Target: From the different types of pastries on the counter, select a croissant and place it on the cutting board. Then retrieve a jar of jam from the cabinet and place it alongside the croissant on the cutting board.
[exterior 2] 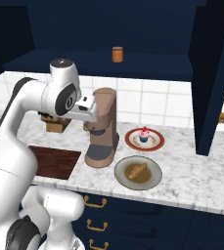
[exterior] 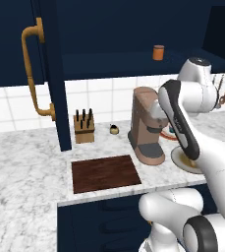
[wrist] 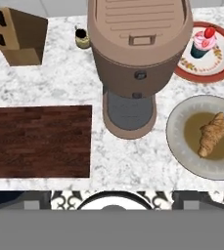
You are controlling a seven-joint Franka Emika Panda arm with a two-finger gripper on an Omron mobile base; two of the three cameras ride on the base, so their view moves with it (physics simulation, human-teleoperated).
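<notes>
Saw croissant (wrist: 211, 134) lying on brown centre of grey plate (wrist: 174, 132), on marbled bench (wrist: 59, 83), near front edge. Not on cutting board (wrist: 40, 141). Found board flat and bare, well apart at 9 o'clock of plate in hand view, w/ brown coffee machine (wrist: 138, 49) standing between, towards 10 o'clock. Spotted cupcake (wrist: 203, 43) on red-rimmed plate (wrist: 221, 68) at 12 o'clock of croissant, plates close together. Noted knife block (wrist: 15, 36) at 12 o'clock of board, by tiled wall. Spotted jam jar (exterior: 158, 52) upright on shelf inside navy cabinet (exterior: 50, 74), door open, brass handle (exterior: 33, 74) at 9 o'clock of jar. Saw arm (exterior 2: 15, 132) reaching in front of coffee machine, above bench. Couldn't tell fingers released or clenched.
</notes>
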